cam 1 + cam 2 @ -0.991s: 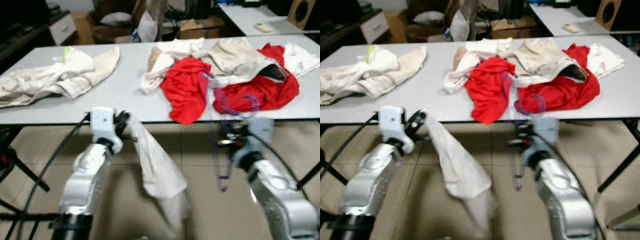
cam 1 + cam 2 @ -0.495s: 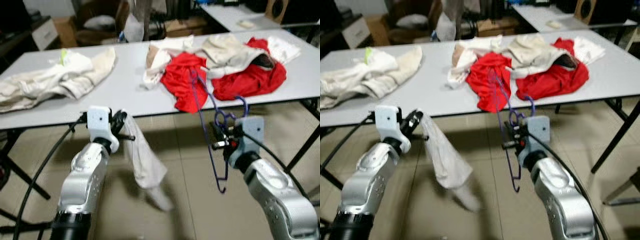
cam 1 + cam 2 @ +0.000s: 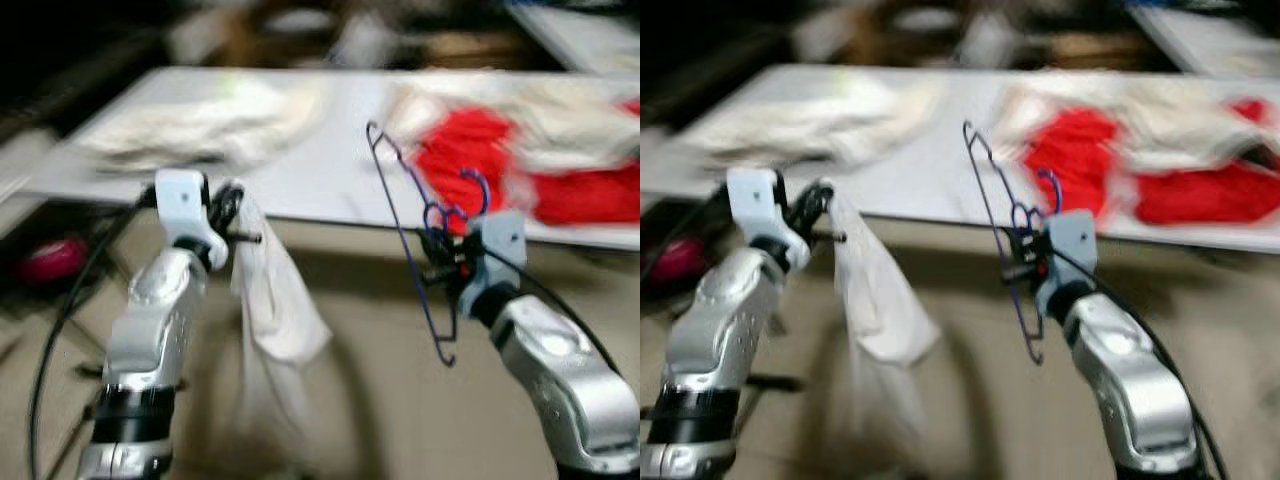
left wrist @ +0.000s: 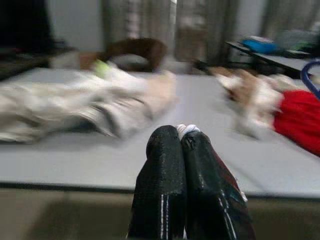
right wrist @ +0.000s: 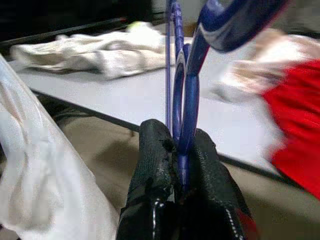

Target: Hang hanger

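Closely pressed, the fingers (image 5: pixel 155 165) of our right gripper (image 5: pixel 176 150) were clamped on the neck of the blue hanger (image 3: pixel 410 235), as the right wrist view made plain. From the head views we saw more of that hanger: it stood tilted in the air before the table (image 3: pixel 300 170), its hook above the gripper and one corner hanging below. Our left gripper (image 4: pixel 181 137) had its fingers (image 4: pixel 162 150) together on a white cloth (image 3: pixel 270 310); the left wrist view gave us just a small white tuft at the tips, while the eye views showed the cloth drooping long toward the floor. Behind, blurred, lay red clothes (image 3: pixel 480 160) and pale clothes (image 3: pixel 200 125) on the table.
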Robot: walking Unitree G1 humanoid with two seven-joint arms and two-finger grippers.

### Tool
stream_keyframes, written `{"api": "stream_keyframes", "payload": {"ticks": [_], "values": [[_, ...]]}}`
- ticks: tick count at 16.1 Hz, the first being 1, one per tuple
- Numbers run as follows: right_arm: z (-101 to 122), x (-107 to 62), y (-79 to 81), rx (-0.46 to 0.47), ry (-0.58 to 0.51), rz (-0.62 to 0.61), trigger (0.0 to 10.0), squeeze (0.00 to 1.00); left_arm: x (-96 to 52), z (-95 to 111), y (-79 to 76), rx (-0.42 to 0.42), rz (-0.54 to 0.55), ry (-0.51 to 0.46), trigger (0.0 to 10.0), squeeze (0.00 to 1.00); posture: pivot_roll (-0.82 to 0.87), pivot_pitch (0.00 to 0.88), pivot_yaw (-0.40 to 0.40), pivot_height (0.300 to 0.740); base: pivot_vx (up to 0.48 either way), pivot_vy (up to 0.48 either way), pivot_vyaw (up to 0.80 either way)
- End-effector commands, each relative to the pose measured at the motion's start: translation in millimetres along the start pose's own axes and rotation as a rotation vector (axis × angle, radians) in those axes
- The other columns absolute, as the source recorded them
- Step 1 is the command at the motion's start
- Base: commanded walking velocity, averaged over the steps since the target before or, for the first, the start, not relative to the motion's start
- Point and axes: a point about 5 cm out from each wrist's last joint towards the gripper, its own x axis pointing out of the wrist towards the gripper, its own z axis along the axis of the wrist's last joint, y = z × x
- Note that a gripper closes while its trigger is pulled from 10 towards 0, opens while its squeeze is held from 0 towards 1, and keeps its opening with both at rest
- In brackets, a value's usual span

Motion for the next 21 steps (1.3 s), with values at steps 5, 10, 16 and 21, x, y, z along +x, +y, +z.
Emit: {"api": "stream_keyframes", "payload": {"ticks": [5, 10, 16, 21], "values": [[19.8, -4.9, 2.2, -0.120, -0.045, 0.190, 10.0, 0.00, 21.1, 54.9, 6.9, 0.021, -0.074, -0.128, 10.0, 0.00, -0.06, 0.000, 0.109, 0.740, 0.348, 0.000, 0.00], [41.3, -23.6, -2.5, -0.226, -0.062, 0.386, 10.0, 0.00, 34.0, 69.5, -0.5, 0.024, -0.163, -0.141, 10.0, 0.00, -0.07, 0.000, 0.121, 0.740, 0.348, 0.000, -0.47], [58.5, -53.3, -6.3, -0.353, 0.022, 0.694, 10.0, 0.00, 48.1, 103.7, -2.4, 0.042, -0.261, -0.213, 10.0, 0.00, -0.05, 0.000, 0.105, 0.740, 0.351, 0.000, -0.12], [59.1, -41.8, -5.5, -0.434, 0.060, 0.762, 10.0, 0.00, 50.4, 132.5, 4.4, 0.050, -0.280, -0.280, 10.0, 0.00, -0.05, 0.000, 0.104, 0.740, 0.346, 0.000, 0.00]]}}
